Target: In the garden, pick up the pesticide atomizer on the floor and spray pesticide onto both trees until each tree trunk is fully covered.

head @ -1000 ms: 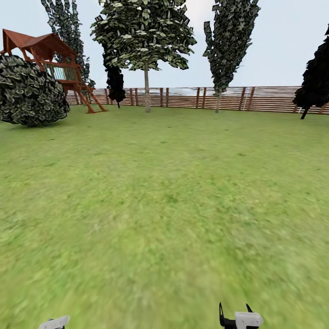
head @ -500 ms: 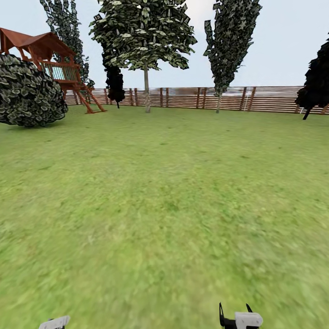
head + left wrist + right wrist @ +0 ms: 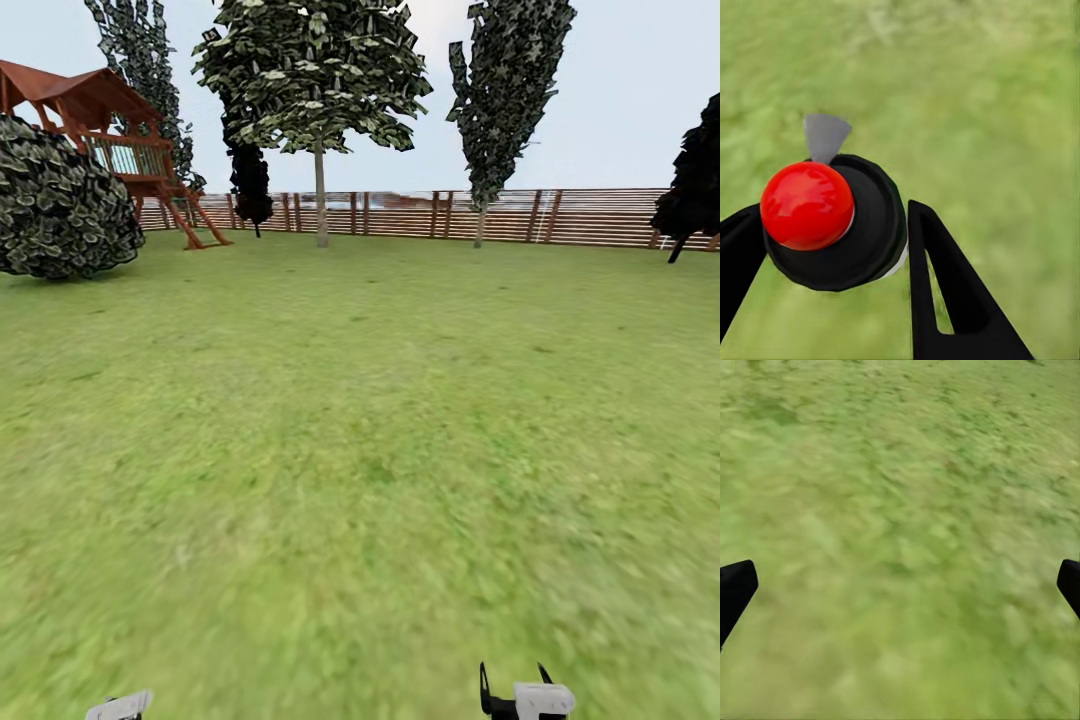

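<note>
1. Head view: wide lawn [image 3: 360, 450] running back to a slatted wooden fence [image 3: 590, 217]. Count along it: one broad leafy tree [image 3: 318, 75] on a pale straight trunk [image 3: 321, 195], one narrower tree [image 3: 505, 80] on a thin trunk [image 3: 478, 225], one tall slim tree [image 3: 140, 70] behind the red-brown playhouse [image 3: 110, 130], and two black-leaved trees, one [image 3: 250, 180] beside the broad tree and one [image 3: 692, 185] at the right edge. One round bush [image 3: 62, 205] sits at far left
2. Against a second ago, the playhouse and bush sit a touch further left and the dark right-edge tree further right, and the whole scene has spread slightly outward, so it's the camera moving, not the garden
3. Both trunks stand upright, long axis vertical, at the far fence, well apart from the robot
4. Low in this view, the right gripper [image 3: 515, 690] shows two dark tips spread apart; the left gripper [image 3: 120, 706] shows just a white piece at the bottom edge
5. Left wrist view: the left gripper [image 3: 832, 247] is clamped on one sprayer [image 3: 836, 221], a black round body with a red cap [image 3: 807, 205] facing the camera and a grey nozzle [image 3: 823, 136] pointing away over the grass
6. Right wrist view: one black finger [image 3: 733, 589] at each side edge, wide apart, nothing between but grass [image 3: 900, 532]
</note>
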You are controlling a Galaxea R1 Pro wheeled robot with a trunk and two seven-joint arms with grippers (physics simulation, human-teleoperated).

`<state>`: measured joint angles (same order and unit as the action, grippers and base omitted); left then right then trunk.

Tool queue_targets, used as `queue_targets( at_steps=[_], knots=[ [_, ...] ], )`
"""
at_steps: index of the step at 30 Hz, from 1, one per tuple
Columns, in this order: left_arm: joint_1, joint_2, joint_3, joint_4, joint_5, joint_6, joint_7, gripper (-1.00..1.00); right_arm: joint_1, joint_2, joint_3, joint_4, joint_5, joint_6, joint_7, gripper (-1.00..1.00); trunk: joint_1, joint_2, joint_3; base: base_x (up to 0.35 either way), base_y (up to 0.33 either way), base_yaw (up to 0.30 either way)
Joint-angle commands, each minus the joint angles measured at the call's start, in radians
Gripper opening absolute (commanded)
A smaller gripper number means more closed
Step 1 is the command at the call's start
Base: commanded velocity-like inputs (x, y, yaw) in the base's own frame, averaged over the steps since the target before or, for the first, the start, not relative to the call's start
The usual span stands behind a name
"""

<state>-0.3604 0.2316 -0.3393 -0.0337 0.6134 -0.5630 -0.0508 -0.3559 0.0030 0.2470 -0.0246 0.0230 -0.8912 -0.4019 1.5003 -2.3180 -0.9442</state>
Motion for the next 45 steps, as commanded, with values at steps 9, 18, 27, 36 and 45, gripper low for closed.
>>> queue_targets(
  at_steps=[9,18,27,36,45],
  knots=[
    [0.016,0.000,0.000,-0.002,0.002,0.000,0.000,-1.00,0.000,0.000,0.000,0.000,0.000,0.000,0.000,1.00,0.000,0.000,0.000,0.338,0.000,0.000],
    [0.017,0.000,0.000,-0.002,0.002,0.000,0.000,-1.00,0.000,-0.001,0.000,0.000,0.000,0.000,0.000,1.00,0.000,0.000,0.000,0.337,0.000,0.000],
    [0.017,0.000,0.000,-0.002,0.002,0.000,0.000,-1.00,0.000,0.000,0.000,0.000,0.000,0.000,0.000,1.00,0.000,0.000,0.000,0.337,0.000,0.000],
    [0.017,0.000,0.000,-0.002,0.002,0.000,0.000,-1.00,0.000,0.000,0.000,0.000,0.000,0.000,0.000,1.00,0.000,0.000,0.000,0.337,0.000,0.000],
    [0.017,-0.001,-0.001,-0.002,0.002,0.000,0.000,-1.00,0.000,0.000,0.000,0.000,0.000,0.000,0.000,1.00,0.000,0.000,0.000,0.337,0.000,0.000]
  ],
)
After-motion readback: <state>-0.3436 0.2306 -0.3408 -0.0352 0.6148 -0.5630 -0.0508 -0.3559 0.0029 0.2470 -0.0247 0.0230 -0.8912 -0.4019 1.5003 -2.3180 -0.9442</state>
